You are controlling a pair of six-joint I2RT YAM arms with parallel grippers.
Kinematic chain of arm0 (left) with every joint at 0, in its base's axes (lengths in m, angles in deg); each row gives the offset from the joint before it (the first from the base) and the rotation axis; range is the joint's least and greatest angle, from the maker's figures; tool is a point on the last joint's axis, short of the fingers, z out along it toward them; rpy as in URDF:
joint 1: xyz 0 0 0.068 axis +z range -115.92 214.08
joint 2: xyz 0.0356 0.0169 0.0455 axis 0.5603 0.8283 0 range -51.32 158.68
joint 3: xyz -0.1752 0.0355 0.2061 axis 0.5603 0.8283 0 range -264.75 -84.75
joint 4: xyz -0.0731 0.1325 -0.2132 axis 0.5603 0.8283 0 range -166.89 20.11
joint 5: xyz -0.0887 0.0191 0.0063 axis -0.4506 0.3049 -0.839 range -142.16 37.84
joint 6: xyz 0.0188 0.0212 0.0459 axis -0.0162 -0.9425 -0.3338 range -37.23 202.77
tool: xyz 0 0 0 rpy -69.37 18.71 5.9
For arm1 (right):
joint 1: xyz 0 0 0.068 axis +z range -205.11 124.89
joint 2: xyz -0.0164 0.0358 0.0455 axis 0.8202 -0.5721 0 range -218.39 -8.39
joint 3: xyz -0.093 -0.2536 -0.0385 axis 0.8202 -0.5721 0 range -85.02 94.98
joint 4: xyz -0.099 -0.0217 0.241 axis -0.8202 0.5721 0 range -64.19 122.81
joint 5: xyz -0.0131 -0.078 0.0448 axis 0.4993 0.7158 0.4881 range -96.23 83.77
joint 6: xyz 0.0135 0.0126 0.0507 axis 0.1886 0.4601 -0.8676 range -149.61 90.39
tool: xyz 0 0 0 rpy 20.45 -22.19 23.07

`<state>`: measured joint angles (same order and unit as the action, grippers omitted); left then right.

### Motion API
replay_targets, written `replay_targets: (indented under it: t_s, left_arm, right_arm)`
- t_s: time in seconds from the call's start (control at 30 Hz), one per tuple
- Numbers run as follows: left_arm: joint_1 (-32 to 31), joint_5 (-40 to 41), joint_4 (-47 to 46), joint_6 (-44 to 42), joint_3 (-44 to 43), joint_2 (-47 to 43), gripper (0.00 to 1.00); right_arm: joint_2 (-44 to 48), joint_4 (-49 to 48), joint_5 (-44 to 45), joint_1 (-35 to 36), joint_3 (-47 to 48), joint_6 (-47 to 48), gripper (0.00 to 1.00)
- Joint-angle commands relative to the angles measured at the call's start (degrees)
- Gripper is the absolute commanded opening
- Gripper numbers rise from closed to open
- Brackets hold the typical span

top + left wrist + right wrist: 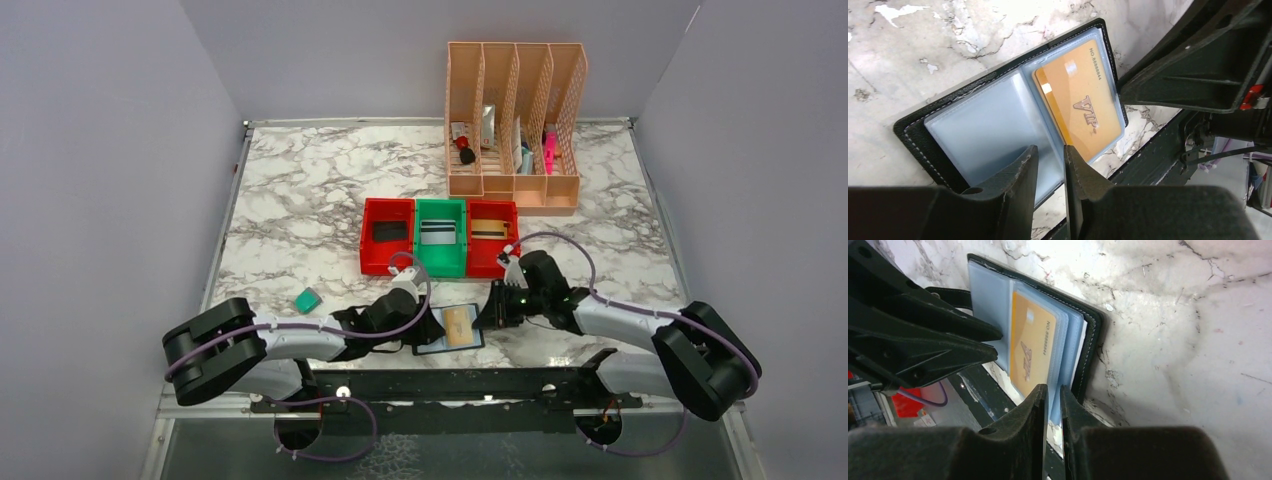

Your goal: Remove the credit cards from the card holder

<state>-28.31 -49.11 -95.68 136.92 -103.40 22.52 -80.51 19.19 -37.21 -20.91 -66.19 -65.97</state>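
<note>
The card holder (447, 345) lies open near the table's front edge. It is black outside (1093, 340) with blue-grey clear sleeves (973, 125). A gold "VIP" credit card (1080, 100) (1030, 347) sits in its right-hand sleeve. My left gripper (1050, 150) stands over the holder's near edge by the spine. Its jaws are a narrow gap apart, with only sleeve and marble showing through. My right gripper (1052, 388) comes from the right. Its jaws are nearly together with the edge of the blue sleeve pages running between them.
Two red bins (387, 235) (492, 235) and a green bin (441, 236) stand just behind the holder, each with a card inside. A peach desk organizer (515, 125) stands at the back. A small teal object (307, 299) lies to the left. The black mounting rail (450, 385) borders the front edge.
</note>
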Motion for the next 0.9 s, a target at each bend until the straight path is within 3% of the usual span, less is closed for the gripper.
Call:
replay_targets:
  t_s: [0.0, 0.17, 0.4, 0.87]
  left_arm:
    - [-0.3, 2.8, -1.4, 1.0, 2.2, -2.4, 0.29]
    - [-0.3, 2.6, -1.3, 0.5, 3.1, -4.2, 0.29]
    - [-0.2, 1.4, -1.3, -0.3, 2.1, -3.2, 0.29]
    - [-0.3, 1.1, -1.1, -0.9, 1.4, -3.0, 0.29]
  right_arm:
    - [4.7, 5.7, 2.8, 0.4, 2.9, 1.2, 0.20]
    - [6.8, 4.3, -0.8, 0.4, 3.6, 0.1, 0.21]
    - [2.2, 0.5, -3.6, 1.3, 3.7, -0.7, 0.26]
    - [-5.0, -0.7, -0.6, 2.7, 4.5, -0.1, 0.29]
